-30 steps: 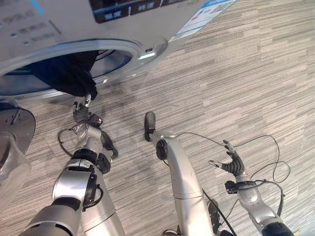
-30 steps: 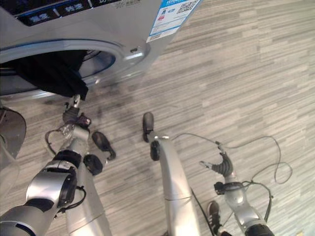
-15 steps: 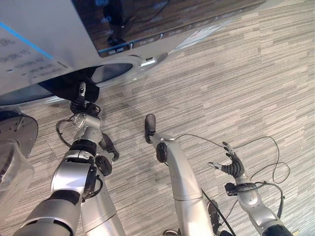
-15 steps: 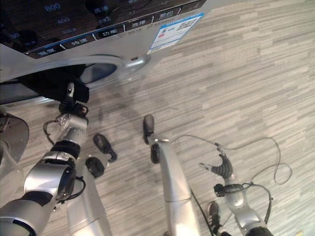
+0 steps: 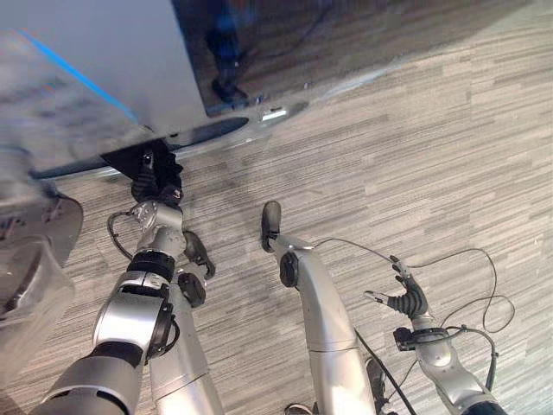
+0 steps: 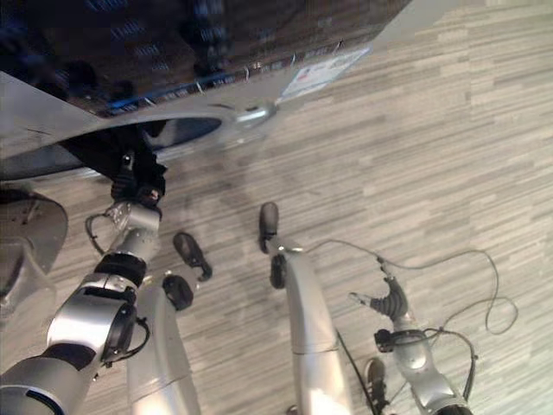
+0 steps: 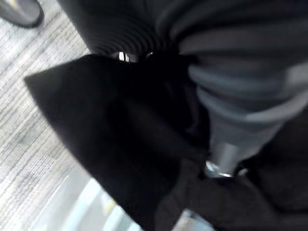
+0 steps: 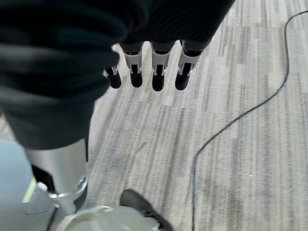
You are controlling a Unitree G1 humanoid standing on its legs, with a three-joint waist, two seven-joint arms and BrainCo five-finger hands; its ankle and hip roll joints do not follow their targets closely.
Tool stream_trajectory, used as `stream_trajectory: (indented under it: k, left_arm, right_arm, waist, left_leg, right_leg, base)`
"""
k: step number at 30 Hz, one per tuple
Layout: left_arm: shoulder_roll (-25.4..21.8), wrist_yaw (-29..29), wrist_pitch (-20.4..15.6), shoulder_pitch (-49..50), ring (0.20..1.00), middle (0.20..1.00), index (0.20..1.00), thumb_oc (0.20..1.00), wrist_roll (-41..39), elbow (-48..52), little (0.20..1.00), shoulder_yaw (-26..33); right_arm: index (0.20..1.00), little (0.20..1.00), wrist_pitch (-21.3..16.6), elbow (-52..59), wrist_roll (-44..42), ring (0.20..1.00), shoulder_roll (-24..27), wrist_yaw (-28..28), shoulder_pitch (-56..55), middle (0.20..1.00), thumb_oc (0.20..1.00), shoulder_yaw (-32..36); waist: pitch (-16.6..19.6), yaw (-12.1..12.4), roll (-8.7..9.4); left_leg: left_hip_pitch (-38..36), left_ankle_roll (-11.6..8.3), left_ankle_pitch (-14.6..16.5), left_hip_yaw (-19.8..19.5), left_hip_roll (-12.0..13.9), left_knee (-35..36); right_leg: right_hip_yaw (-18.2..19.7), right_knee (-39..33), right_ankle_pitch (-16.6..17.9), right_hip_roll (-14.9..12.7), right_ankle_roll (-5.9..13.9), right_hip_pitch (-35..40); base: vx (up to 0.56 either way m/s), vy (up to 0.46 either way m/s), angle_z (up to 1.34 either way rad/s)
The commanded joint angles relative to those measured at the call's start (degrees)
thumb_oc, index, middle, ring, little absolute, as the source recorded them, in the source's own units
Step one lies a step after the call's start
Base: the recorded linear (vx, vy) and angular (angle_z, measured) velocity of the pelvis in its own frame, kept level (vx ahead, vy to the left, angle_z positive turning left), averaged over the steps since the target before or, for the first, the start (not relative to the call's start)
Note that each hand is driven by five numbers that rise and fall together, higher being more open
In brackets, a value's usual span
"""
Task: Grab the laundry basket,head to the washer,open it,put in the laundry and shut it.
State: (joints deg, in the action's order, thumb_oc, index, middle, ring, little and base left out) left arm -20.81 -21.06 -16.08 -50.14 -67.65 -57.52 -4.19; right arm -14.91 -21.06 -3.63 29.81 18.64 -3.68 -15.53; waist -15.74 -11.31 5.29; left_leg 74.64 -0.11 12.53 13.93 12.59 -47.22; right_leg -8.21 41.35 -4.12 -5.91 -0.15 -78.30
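One silver-grey front-loading washer (image 5: 95, 78) with a smooth glossy casing and a dark reflective control panel stands at the upper left of the head views. Its round porthole opening, ringed in bright metal, faces the floor area ahead of the robot. The circular door (image 5: 34, 251), with a grey rim and clear domed glass, hangs swung out at the far left.

One piece of black laundry cloth (image 6: 112, 154), soft and matt, drapes in loose folds over the lower lip of the porthole. In the left wrist view the same cloth (image 7: 120, 144) forms a pointed dark flap against the pale striped floor.

The left arm is stretched forward and up, and the left hand (image 5: 154, 183) is pressed into the black cloth at the drum's edge. Its fingers are buried in the fabric; whether they grasp it cannot be told.

The right arm hangs low at the right side. The right hand (image 5: 406, 296) is clear of everything, with fingers (image 8: 159, 72) straight, spread and holding nothing.

The floor (image 5: 415, 156) is grey carpet with a fine streaked plank-like pattern.
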Motion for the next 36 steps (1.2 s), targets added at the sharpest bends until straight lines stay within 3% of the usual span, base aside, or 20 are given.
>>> stream_trajectory:
  k: [1, 3, 4, 5, 8, 9, 10, 16, 18, 20, 25, 26, 27, 31, 36]
  left_arm:
    - [-5.8, 2.8, -7.8, -6.2, 0.200, 0.200, 0.200, 0.200, 1.8, 6.2, 0.200, 1.9]
    - [-6.8, 2.1, -8.3, -8.4, 0.200, 0.200, 0.200, 0.200, 2.1, 6.9, 0.200, 1.0]
    - [-7.6, 1.8, -10.2, -11.7, 0.200, 0.200, 0.200, 0.200, 0.0, 10.2, 0.200, 0.0]
    - [-11.9, 3.8, -13.8, -15.0, 0.200, 0.200, 0.200, 0.200, -0.8, 19.6, 0.200, -3.3]
    - [-12.5, 5.2, -14.9, -14.1, 0.200, 0.200, 0.200, 0.200, -3.0, 21.1, 0.200, -3.0]
    - [-13.2, 5.4, -14.8, -14.5, 0.347, 0.347, 0.347, 0.347, -3.0, 20.3, 0.347, -4.0]
    - [-13.9, 5.4, -14.1, -14.6, 1.000, 1.000, 1.000, 1.000, -2.9, 19.1, 1.000, -4.6]
    - [-14.2, 5.3, -9.0, -15.3, 1.000, 1.000, 1.000, 1.000, 0.7, 11.4, 1.000, -8.2]
    - [-13.6, 5.4, -8.6, -15.0, 1.000, 1.000, 1.000, 1.000, 0.9, 10.8, 1.000, -8.0]
    - [-11.6, 4.8, -5.8, -14.8, 1.000, 1.000, 1.000, 1.000, 3.3, 5.4, 1.000, -7.5]
    - [-9.5, 2.5, -6.4, -21.1, 1.000, 1.000, 1.000, 1.000, 2.2, 2.5, 1.000, -8.0]
    - [-9.5, 2.3, -6.7, -22.0, 0.680, 0.680, 0.680, 0.680, 2.4, 3.0, 0.680, -8.3]
    - [-9.7, 2.0, -7.0, -22.8, 0.200, 0.200, 0.200, 0.200, 2.7, 3.4, 0.200, -8.6]
    - [-10.0, 1.6, -8.1, -25.8, 0.200, 0.200, 0.200, 0.200, 1.2, 4.5, 0.200, -8.9]
    - [-10.0, 3.4, -10.3, -24.4, 0.200, 0.200, 0.200, 0.200, -1.2, 11.0, 0.200, -10.6]
  right_arm:
    - [1.000, 1.000, 0.5, -0.7, 0.3, 1.000, 4.5, 1.0, -1.0, 1.000, 1.000, 0.3]
    - [1.000, 1.000, 0.8, -1.5, 0.4, 1.000, 5.0, 0.8, -1.0, 1.000, 1.000, 0.2]
    - [1.000, 1.000, 1.0, -2.2, 0.5, 1.000, 5.4, 0.9, -0.9, 1.000, 1.000, 0.3]
    - [1.000, 1.000, 0.6, -2.5, -0.4, 1.000, 5.4, 0.6, -1.6, 1.000, 1.000, 1.8]
    - [1.000, 1.000, 0.4, -2.6, -1.2, 1.000, 4.9, 0.0, -1.2, 1.000, 1.000, 1.7]
    - [1.000, 1.000, 0.4, -3.0, -1.4, 1.000, 4.9, -0.1, -0.7, 1.000, 1.000, 1.3]
    - [1.000, 1.000, 0.3, -2.6, -1.3, 1.000, 4.9, -0.3, -0.5, 1.000, 1.000, 1.1]
    - [1.000, 1.000, 0.4, -2.0, 0.7, 1.000, 5.8, 0.5, -0.2, 1.000, 1.000, 0.2]
    - [1.000, 1.000, 0.4, -1.2, 0.9, 1.000, 5.9, 0.7, -0.3, 1.000, 1.000, 0.2]
    - [1.000, 1.000, 0.3, -1.3, 0.7, 1.000, 6.3, 1.2, -0.3, 1.000, 1.000, 0.2]
    - [1.000, 1.000, 0.7, -2.0, 0.5, 1.000, 7.0, 1.6, -0.6, 1.000, 1.000, -0.3]
    - [1.000, 1.000, 0.7, -2.0, 0.5, 1.000, 7.2, 1.7, -0.9, 1.000, 1.000, -0.3]
    - [1.000, 1.000, 0.7, -1.8, 0.5, 1.000, 7.2, 1.6, -1.5, 1.000, 1.000, -0.1]
    - [1.000, 1.000, 0.4, -1.9, 0.0, 1.000, 7.3, 1.1, -2.3, 1.000, 1.000, 0.1]
    - [1.000, 1.000, 0.8, -3.4, 0.6, 1.000, 7.6, 0.9, -2.5, 1.000, 1.000, 0.4]
  waist:
    - [0.0, -1.3, -4.94]
    - [-0.2, -1.3, -5.06]
    - [-0.4, -1.2, -5.29]
    - [-1.3, -1.0, -5.77]
    - [-2.1, -0.9, -5.54]
    - [-2.3, -1.0, -5.51]
    - [-2.5, -1.1, -5.52]
    - [-4.0, -1.0, -5.59]
    - [-4.3, -1.1, -5.50]
    - [-5.1, -1.7, -5.16]
    - [-5.6, -2.4, -5.22]
    - [-5.6, -2.5, -5.23]
    - [-5.7, -2.5, -5.23]
    - [-5.7, -2.3, -5.64]
    - [-5.9, -1.5, -7.58]
  left_leg:
    - [-3.5, -3.96, -2.7, -3.2, 2.3, 2.7]
    - [-4.7, -4.06, -3.2, -3.0, 1.8, 3.9]
    - [-5.7, -4.13, -3.6, -2.9, 1.4, 5.2]
    - [-7.2, -4.31, -4.4, -2.8, 0.2, 6.6]
    - [-7.5, -4.34, -4.4, -2.8, 0.0, 6.9]
    - [-7.4, -4.39, -4.5, -2.7, 0.1, 6.9]
    - [-7.4, -4.37, -4.6, -2.6, 0.1, 7.0]
    - [-6.2, -4.23, -5.2, -2.0, 0.0, 7.1]
    - [-5.9, -4.18, -5.2, -1.9, 0.0, 7.0]
    - [-5.1, -4.21, -5.4, -1.5, 0.2, 7.1]
    - [-5.3, -4.21, -5.7, -0.7, 0.2, 7.9]
    - [-5.4, -4.19, -5.7, -0.6, 0.2, 7.8]
    - [-5.4, -4.17, -5.6, -0.5, 0.3, 7.6]
    - [-5.4, -4.10, -5.3, -0.2, 0.8, 6.8]
    - [-8.2, -4.26, -6.5, 0.9, 0.2, 9.5]
  right_leg:
    - [0.1, -4.7, 3.3, 0.9, 5.42, 6.1]
    - [0.3, -5.7, 3.7, 0.6, 5.65, 7.3]
    - [0.4, -6.6, 4.2, 0.3, 5.94, 8.3]
    - [0.3, -7.9, 4.8, -0.3, 6.16, 9.9]
    - [0.3, -8.6, 5.2, -0.3, 6.14, 10.3]
    - [0.2, -9.1, 5.5, -0.5, 6.24, 10.4]
    - [0.4, -9.4, 5.8, -0.5, 6.26, 10.3]
    - [0.9, -10.3, 7.2, -1.0, 6.37, 9.4]
    - [0.9, -10.5, 7.4, -1.0, 6.43, 9.1]
    - [1.3, -11.9, 8.5, -0.8, 6.56, 8.4]
    - [2.2, -13.3, 9.6, -0.5, 6.82, 8.2]
    - [2.2, -13.5, 9.7, -0.4, 6.84, 8.2]
    - [2.3, -13.8, 9.7, -0.2, 6.83, 8.2]
    - [2.8, -13.9, 9.8, 0.4, 6.91, 8.3]
    - [3.3, -14.8, 10.1, -0.5, 7.04, 9.7]
  base:
    - [-0.06, 0.040, 0.09]
    - [-0.04, 0.012, 0.07]
    - [-0.08, -0.018, 0.12]
    - [-0.07, -0.017, 0.19]
    - [-0.04, 0.007, 0.28]
    - [-0.04, 0.026, 0.08]
    - [-0.04, 0.024, 0.02]
    - [-0.04, 0.019, -0.03]
    - [-0.02, 0.006, 0.00]
    - [-0.01, 0.006, -0.02]
    - [0.00, 0.016, -0.01]
    - [0.01, 0.006, -0.10]
    - [0.02, -0.004, -0.18]
    - [0.01, 0.003, -0.09]
    - [0.01, 0.006, -0.04]
